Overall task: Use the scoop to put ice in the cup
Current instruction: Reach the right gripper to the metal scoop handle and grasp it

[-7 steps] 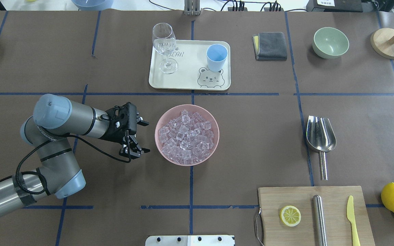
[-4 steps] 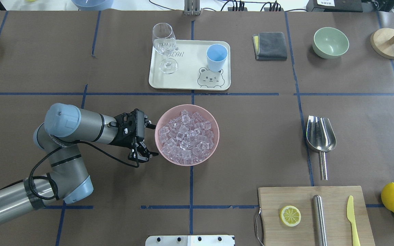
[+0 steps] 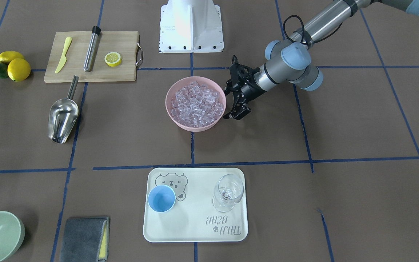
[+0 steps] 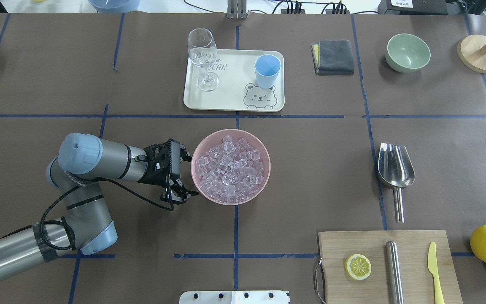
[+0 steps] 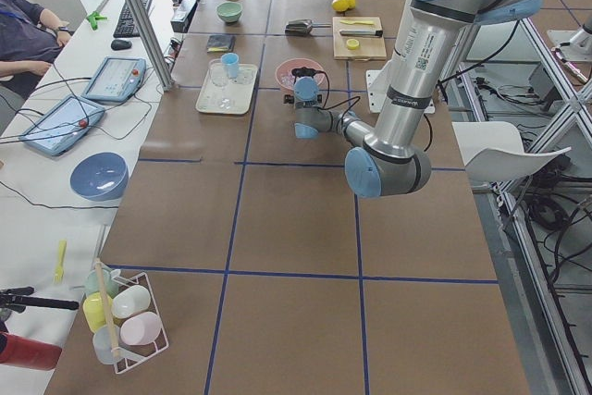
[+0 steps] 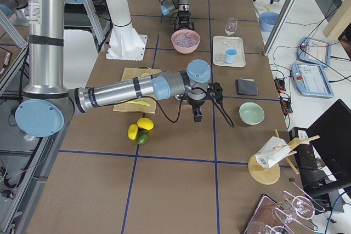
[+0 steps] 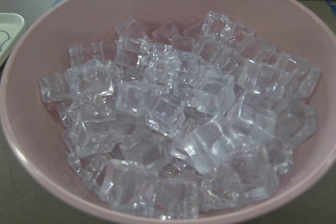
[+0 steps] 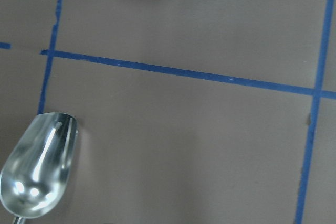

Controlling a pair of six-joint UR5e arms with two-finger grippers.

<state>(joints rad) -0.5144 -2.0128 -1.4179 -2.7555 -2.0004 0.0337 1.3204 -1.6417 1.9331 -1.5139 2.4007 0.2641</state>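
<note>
A pile of clear ice (image 4: pixel 230 169) (image 7: pixel 178 124) fills a pink bowl (image 4: pixel 268 166) (image 3: pixel 195 127) at the table's middle. My left gripper (image 4: pixel 187 176) (image 3: pixel 230 103) is open just outside the bowl's left rim, holding nothing. The light-blue cup (image 4: pixel 267 69) (image 3: pixel 161 198) stands upright on a cream tray (image 4: pixel 234 101) behind the bowl. On the table at the right lies the steel scoop (image 4: pixel 396 166) (image 3: pixel 63 118) (image 8: pixel 37 166), untouched. My right gripper (image 6: pixel 197 108) hangs near the scoop in the exterior right view only. It is open.
A wine glass (image 4: pixel 203 55) shares the tray. A cutting board (image 4: pixel 336 245) at the front right carries a lemon slice (image 4: pixel 357 266), a steel cylinder (image 4: pixel 393 270) and a yellow knife (image 4: pixel 435 270). Lemons (image 4: pixel 485 244), a green bowl (image 4: pixel 408 52) and a grey cloth (image 4: pixel 333 57) lie at the right.
My left gripper has moved right, from a short way off up to the pink bowl's left rim. It stayed open. The scoop, cup and bowl have not moved.
</note>
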